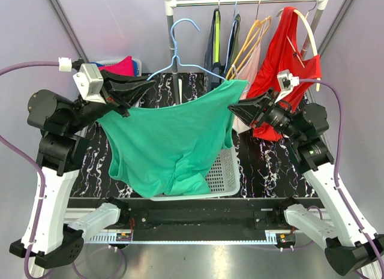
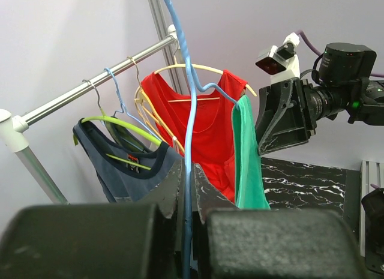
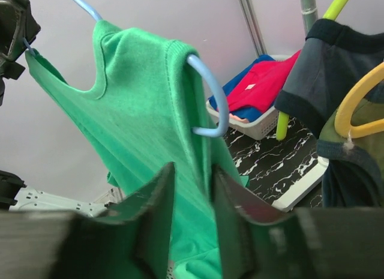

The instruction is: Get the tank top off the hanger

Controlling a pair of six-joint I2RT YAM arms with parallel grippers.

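Observation:
A green tank top [image 1: 168, 141] hangs on a light blue wire hanger [image 1: 180, 45] held in the air above the table. My left gripper [image 1: 141, 87] is shut on the hanger wire [image 2: 190, 141] at the top's left shoulder. My right gripper [image 1: 235, 109] is at the right shoulder, open, with its fingers on either side of the green fabric [image 3: 138, 111] just below the hanger's curved end [image 3: 213, 93]. The right strap still sits over that hanger end. The right gripper also shows in the left wrist view [image 2: 282, 120].
A white slatted basket [image 1: 225, 171] stands on the marbled table under the top. A clothes rack [image 1: 246, 1] at the back holds a red tank top [image 1: 282, 69] and several other garments on hangers. A bin of pink and blue clothes [image 1: 123, 66] is at the back left.

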